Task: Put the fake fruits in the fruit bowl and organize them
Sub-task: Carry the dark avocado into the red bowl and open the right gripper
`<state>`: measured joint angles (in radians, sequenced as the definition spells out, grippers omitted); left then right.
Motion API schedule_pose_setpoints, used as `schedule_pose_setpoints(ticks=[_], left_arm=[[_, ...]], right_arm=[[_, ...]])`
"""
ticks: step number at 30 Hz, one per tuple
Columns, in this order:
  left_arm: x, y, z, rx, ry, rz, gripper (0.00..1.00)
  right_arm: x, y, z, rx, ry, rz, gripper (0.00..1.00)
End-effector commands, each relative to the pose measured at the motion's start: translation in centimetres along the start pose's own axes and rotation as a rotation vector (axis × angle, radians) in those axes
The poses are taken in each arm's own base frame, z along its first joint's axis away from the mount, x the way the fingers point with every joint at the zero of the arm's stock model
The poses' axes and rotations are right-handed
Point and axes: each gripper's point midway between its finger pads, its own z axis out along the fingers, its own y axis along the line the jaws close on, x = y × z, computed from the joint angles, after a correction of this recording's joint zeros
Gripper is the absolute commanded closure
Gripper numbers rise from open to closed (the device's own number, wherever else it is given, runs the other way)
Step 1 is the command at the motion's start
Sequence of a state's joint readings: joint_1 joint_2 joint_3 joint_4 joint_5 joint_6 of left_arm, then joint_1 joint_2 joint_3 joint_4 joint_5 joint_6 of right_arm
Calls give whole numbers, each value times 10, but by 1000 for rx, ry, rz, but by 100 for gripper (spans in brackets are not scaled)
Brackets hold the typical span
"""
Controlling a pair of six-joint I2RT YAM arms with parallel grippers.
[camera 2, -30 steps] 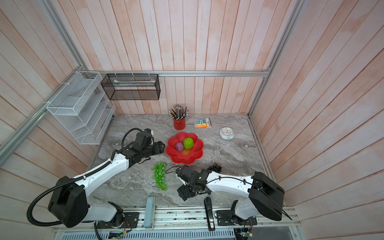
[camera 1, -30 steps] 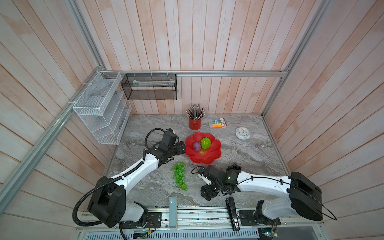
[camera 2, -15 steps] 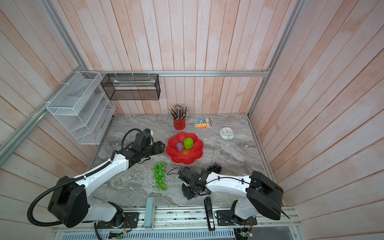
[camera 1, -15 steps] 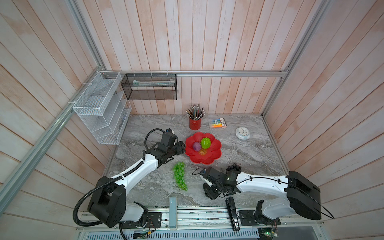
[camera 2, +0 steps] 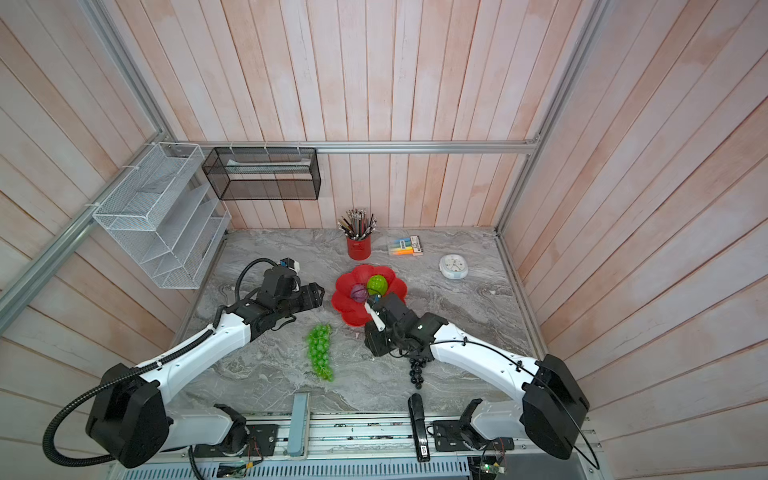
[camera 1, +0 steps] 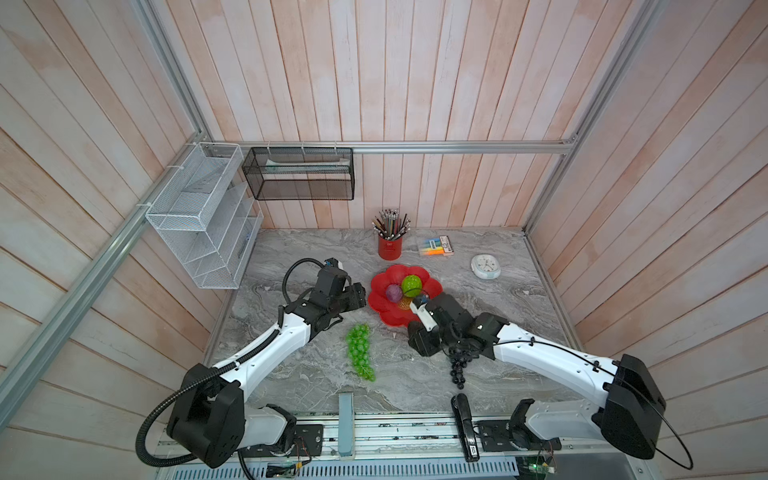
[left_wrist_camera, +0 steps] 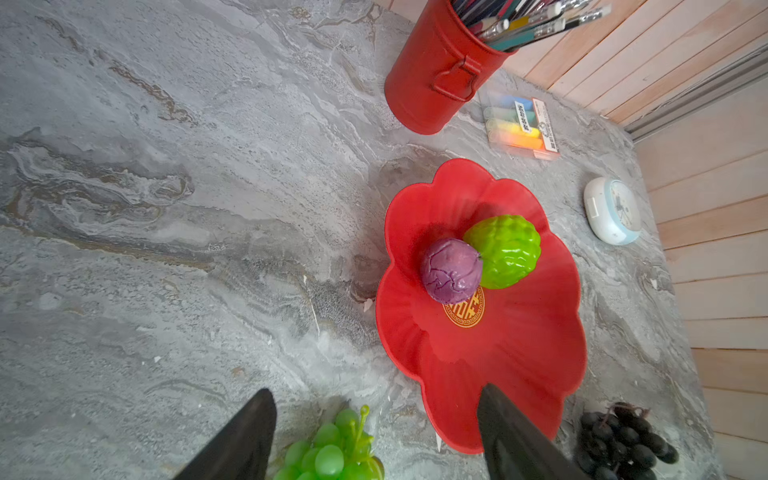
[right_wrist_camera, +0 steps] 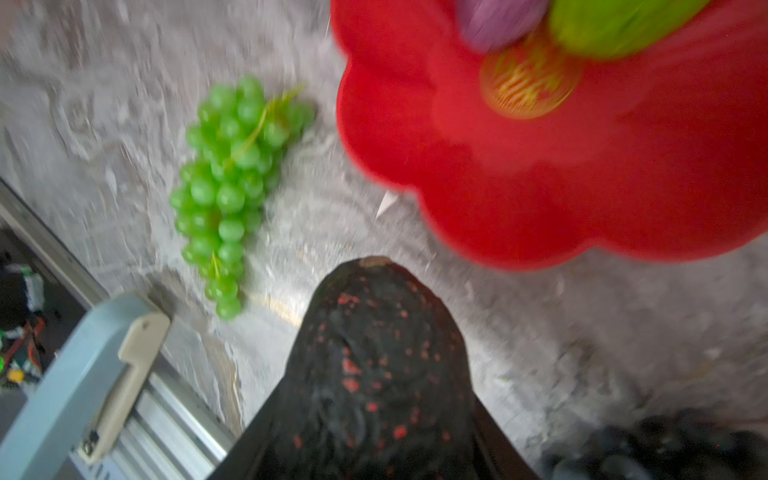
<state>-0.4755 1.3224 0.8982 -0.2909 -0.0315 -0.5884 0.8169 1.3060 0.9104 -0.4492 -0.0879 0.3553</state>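
So the right gripper (camera 1: 422, 343) has its fingers clamped around the dark, rough avocado-like plastic oval (right_wrist_camera: 374, 353) with little red specks on it. The right wrist view shows that oval snug between the jaws, just short of the front rim of the shallow glossy red flower-shaped fruit bowl (camera 1: 380, 291). That view is pretty blurry, so I can't tell if the oval touches the grey marble-patterned desk (camera 1: 407, 386) or hangs over it. The bowl sits around the middle of the desk, and inside it the bumpy lime-green plastic ball (left_wrist_camera: 505, 249) and the small wrinkly purple ball (left_wrist_camera: 451, 270) are touching each other, right at the edge of the gold emblem (left_wrist_camera: 467, 313) in the centre. The left gripper (left_wrist_camera: 376, 392) is released, fingers spread wide with nothing in them, hovering just off the bowl's left rim. Two fruits are out on the desk. The green plastic grape bunch (camera 1: 360, 351) lies between the bowl and the front edge, a bit left of the bowl. The purple-black grape bunch (camera 1: 459, 365) is near the front edge too, partly tucked under the right arm (camera 1: 540, 357). Along the back edge there's a red cylindrical pencil cup (camera 1: 390, 247), a pack of highlighters (camera 1: 436, 246) and a small white clock (camera 1: 485, 266).
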Motion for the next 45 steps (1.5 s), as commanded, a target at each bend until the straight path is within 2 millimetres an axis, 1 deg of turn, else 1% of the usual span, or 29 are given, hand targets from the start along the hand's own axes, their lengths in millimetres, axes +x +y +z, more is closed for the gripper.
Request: schedule_pose_setpoints(ticks=[1, 4, 6, 10, 12, 20, 23, 29, 35, 37, 38, 42, 45], left_arm=[[1, 9, -4, -20, -20, -21, 21], [3, 11, -7, -18, -16, -35, 21], [4, 12, -8, -19, -13, -43, 21], [6, 14, -12, -23, -13, -50, 22], [7, 16, -14, -28, -7, -51, 22], [6, 21, -22, -44, -14, -54, 22], [7, 22, -22, -47, -6, -57, 22], [11, 21, -26, -52, 33, -45, 22], [28, 24, -24, -71, 136, -19, 21], [34, 22, -22, -60, 172, -9, 21], [37, 22, -22, -57, 192, -5, 22], [43, 21, -22, -54, 233, 23, 22], [45, 21, -21, -59, 254, 42, 22]], right_arm=[[-44, -19, 2, 5, -108, -24, 61], [-71, -30, 16, 30, -130, -59, 61], [-79, -34, 31, 52, -100, -106, 61], [-75, -39, 65, 52, -9, -155, 63], [-73, -41, 78, 49, 5, -163, 63], [-70, -56, 110, 68, 45, -184, 62], [-68, -60, 118, 74, 65, -189, 60], [-62, -71, 129, 87, 85, -186, 54], [-63, -78, 137, 105, 92, -192, 49], [-65, -77, 136, 101, 83, -188, 44], [-68, -74, 133, 95, 73, -187, 40], [-77, -70, 122, 91, 38, -191, 27], [-83, -67, 112, 99, 27, -205, 23]])
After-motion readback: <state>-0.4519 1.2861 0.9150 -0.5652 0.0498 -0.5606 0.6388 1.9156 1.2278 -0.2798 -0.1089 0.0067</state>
